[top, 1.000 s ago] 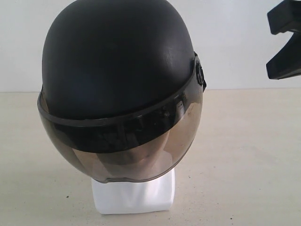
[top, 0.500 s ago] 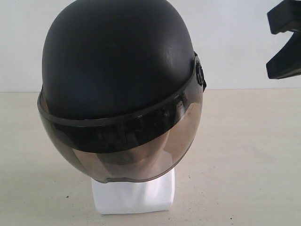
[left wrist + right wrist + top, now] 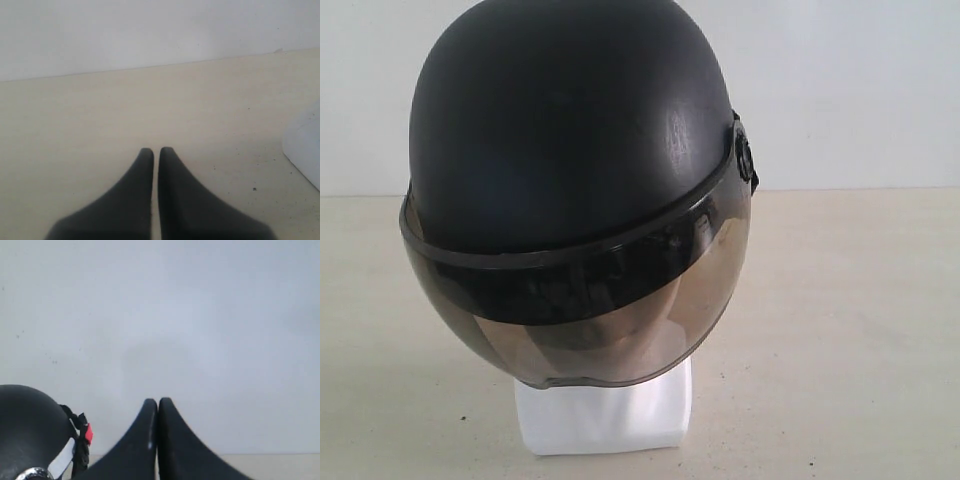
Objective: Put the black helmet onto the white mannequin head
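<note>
The black helmet (image 3: 570, 130) sits on the white mannequin head (image 3: 605, 415), covering it so fully that only the blocky white base shows below. The helmet tilts slightly to one side. Its smoke-brown visor (image 3: 580, 320) is down, hanging in front of the face and reaching almost to the base; the mirrored tint hides the features behind it. The base stands on the pale beige table (image 3: 850, 330), with a plain white wall (image 3: 850, 90) behind.

The exterior view gives the whole front: dome, visor rim and base. The right wrist view shows what that front view does not: the helmet's side, low in the corner of the picture, with a black strap (image 3: 79, 440), a small red tab (image 3: 88, 433), a white patch and a bit of shiny metal fitting. It shows neither visor nor base.

The right fingers (image 3: 153, 412) are pressed together, tips touching, holding nothing, near the helmet but apart from it, with the wall beyond. The left fingers (image 3: 149, 157) are closed to a thin slit and empty, low over bare table. At the edge of that view is a blurred white shape (image 3: 305, 145), too soft to identify.
</note>
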